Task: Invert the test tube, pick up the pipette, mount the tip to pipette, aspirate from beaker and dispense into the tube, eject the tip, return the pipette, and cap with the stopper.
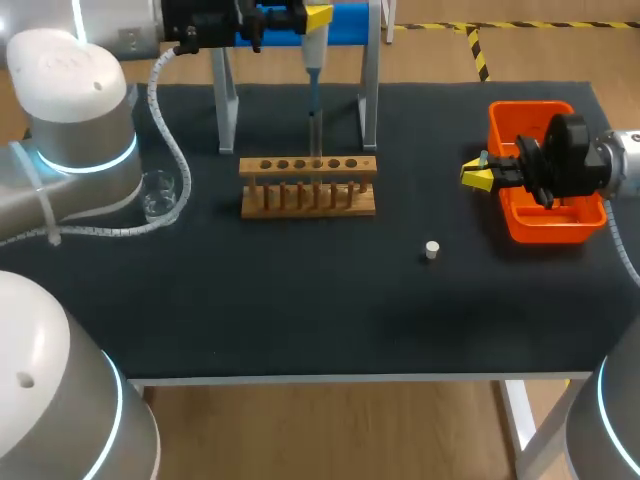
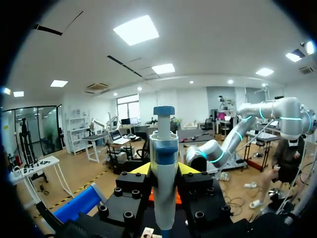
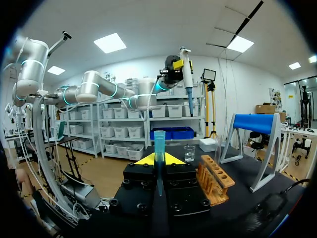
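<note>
At the back of the table [image 1: 300, 310], above the wooden rack [image 1: 308, 167], the left gripper [image 2: 164, 171] has its fingers clamped on the body of the pipette [image 2: 164, 148]. It holds the pipette upright, plunger on top and bare nozzle pointing down — the pose needed for a tip to be pushed on from below. The left arm comes in high from the left, its wrist level in front of the grey stand [image 1: 369, 100].

Over the orange bin [image 1: 500, 125] at the right, the right gripper [image 3: 159, 159] is closed on a blue pipette tip [image 3: 159, 141]. The tip's wide end is up and free above the fingers, so the nozzle can seat into it. That arm lies low and horizontal, fingers pointing toward the middle of the table, well apart from the pipette.

I judge the step in hand to be mounting the tip; the two must first be brought into line.

A pale clear shape rising from the rack under the pipette is probably the test tube [image 1: 314, 130], though the head view is too dim to be sure. The beaker [image 1: 160, 195] stands left of the rack beside the left arm. The stopper [image 1: 431, 250] lies alone on the mat in front — both kept for later steps.
</note>
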Controlling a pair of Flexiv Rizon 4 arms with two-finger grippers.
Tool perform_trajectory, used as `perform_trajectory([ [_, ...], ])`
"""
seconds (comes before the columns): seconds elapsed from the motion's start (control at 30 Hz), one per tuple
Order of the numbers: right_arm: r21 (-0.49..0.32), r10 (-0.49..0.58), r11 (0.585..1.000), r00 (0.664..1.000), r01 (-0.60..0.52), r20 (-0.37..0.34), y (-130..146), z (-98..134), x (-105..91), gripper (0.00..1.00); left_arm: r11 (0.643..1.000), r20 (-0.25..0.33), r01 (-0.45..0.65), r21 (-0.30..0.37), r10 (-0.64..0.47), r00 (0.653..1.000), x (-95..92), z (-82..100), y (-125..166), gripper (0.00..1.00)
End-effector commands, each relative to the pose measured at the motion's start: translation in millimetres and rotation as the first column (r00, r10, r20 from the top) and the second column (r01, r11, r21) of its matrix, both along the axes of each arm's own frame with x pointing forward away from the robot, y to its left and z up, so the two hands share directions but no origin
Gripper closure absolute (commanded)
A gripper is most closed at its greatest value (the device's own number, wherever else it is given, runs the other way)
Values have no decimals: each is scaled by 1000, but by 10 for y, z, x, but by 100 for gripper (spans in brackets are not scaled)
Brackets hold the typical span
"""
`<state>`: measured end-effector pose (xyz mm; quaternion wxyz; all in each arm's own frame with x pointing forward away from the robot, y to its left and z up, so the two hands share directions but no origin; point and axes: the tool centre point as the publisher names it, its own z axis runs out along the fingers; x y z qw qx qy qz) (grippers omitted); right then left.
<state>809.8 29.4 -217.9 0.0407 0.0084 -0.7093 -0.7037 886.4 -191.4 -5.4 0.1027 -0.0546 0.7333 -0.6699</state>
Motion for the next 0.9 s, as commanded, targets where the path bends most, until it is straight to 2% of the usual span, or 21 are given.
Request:
perform_trajectory([
  [0.03,-2,0,1000,1000,0,0,-6,5,-8,100,1000,-8,-3,1,3,1000,-84,46,-78,100],
  [0.37,-2,0,1000,1000,0,0,-6,5,-8,100,1000,-34,16,7,-15,999,-254,91,-237,100],
  [0.9,-2,0,1000,1000,0,0,-6,5,-8,100,998,-54,59,-11,-59,997,-329,77,-382,100],
])
